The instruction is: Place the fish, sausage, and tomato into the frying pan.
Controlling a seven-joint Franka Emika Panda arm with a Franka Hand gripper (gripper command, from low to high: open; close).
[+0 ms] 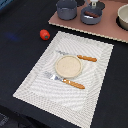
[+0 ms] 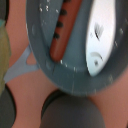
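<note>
Directly beneath the gripper, whose opening I cannot tell, the frying pan holds the sausage beside the fish, while the tomato sits far off on open dark table.

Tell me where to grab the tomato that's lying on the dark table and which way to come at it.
Grip the tomato across its middle, coming straight down from above. It is a small round ball sitting alone beside the placemat, so any side fits the fingers.
</note>
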